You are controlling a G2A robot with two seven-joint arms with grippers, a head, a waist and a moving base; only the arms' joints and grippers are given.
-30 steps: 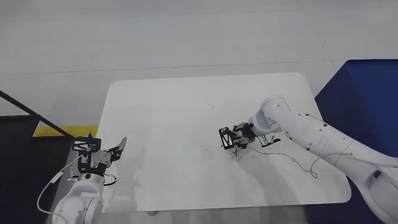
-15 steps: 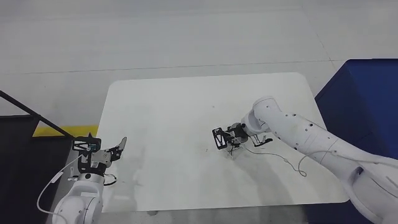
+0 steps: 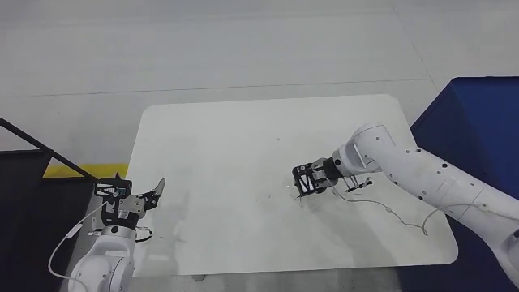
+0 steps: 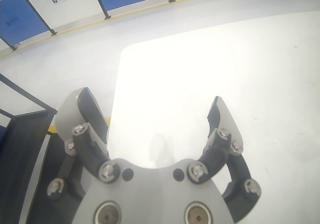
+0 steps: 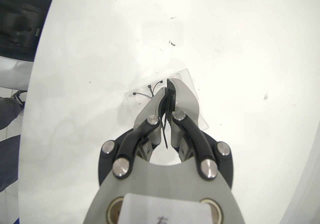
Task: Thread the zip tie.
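Blk zip tie (image 5: 164,132), wht table (image 3: 243,146).

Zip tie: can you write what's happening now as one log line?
right hand: shut on zip tie, by clear holder | left hand: open, empty, by table edge

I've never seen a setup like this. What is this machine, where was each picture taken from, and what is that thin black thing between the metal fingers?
It is a two-armed robot at a white table. One picture looks down from a camera above the arms. The other two come from cameras on the wrists, each looking along its own gripper's fingers. The left gripper is open and empty, by the table's left edge. The right gripper is shut on a thin black zip tie, well above the table, by a clear holder standing on it.
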